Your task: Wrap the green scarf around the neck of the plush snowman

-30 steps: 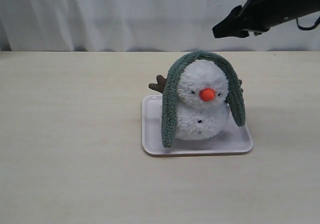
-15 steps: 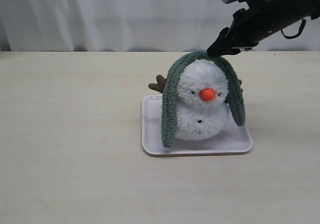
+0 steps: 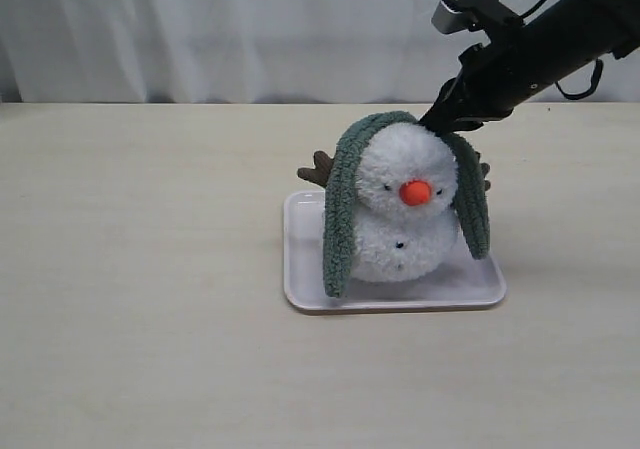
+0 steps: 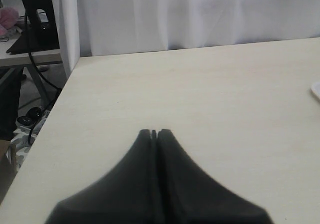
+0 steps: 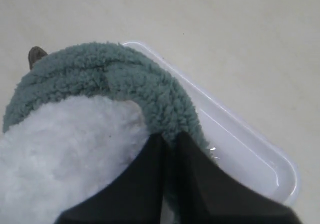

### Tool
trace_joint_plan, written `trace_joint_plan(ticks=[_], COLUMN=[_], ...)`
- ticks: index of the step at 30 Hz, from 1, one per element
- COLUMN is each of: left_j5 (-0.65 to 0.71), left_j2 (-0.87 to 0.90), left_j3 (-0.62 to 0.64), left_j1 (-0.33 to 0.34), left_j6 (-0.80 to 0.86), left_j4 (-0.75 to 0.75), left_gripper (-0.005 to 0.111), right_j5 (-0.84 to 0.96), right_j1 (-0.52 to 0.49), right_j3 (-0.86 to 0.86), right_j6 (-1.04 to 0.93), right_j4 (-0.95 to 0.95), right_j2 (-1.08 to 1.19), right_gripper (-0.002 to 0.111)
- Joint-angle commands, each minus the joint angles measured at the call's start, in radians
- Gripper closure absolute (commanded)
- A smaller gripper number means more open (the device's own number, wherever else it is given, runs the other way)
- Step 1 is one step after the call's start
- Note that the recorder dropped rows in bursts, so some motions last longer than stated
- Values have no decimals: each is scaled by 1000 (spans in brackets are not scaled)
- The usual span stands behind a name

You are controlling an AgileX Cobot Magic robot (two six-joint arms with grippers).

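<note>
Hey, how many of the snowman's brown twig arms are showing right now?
2. One brown arm sticks out past the green scarf on the exterior view's left. The other brown arm barely peeks from behind the scarf's right-side end and is mostly hidden.

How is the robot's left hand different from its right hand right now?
The left hand hangs over bare table, away from the toy. The right hand is pressed into the green scarf on top of the plush snowman. The left hand is shut on nothing, while the right hand seems to pinch the scarf. Both hands are black, with two fingers close together.
</note>
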Motion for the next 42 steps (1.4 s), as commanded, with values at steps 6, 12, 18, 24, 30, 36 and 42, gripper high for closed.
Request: trace_joint_plan(ticks=[6,12,18,24,30,36,42], left_j5=[-8,-8,-10,-10,-10,-10,-6], left_j2=[-2,-2,-2,-2,-2,-2,-2], left_j3=[3,3,3,3,3,3,3], left_j1=[1,1,1,1,1,1,1], left_j6=[-2,-2,-2,-2,-2,-2,-2], left_j4=[-2,-2,-2,-2,-2,-2,-2], left_gripper=[107,107,107,107,107,107,107], right_j5=[53,24,128,52,-239,-392,-379], right_j1=[2,2,2,2,2,2,2], right_j3=[4,-1,-1,203,379,457,460], right_j6=[115,179,299,385,251,223,184], right_j4=[-56,-129,-163,-328,-163,-143,-54], right_j2=[0,-90,-234,-236,-232,-200,-164], right_gripper=[86,66,66,66,66,66,79])
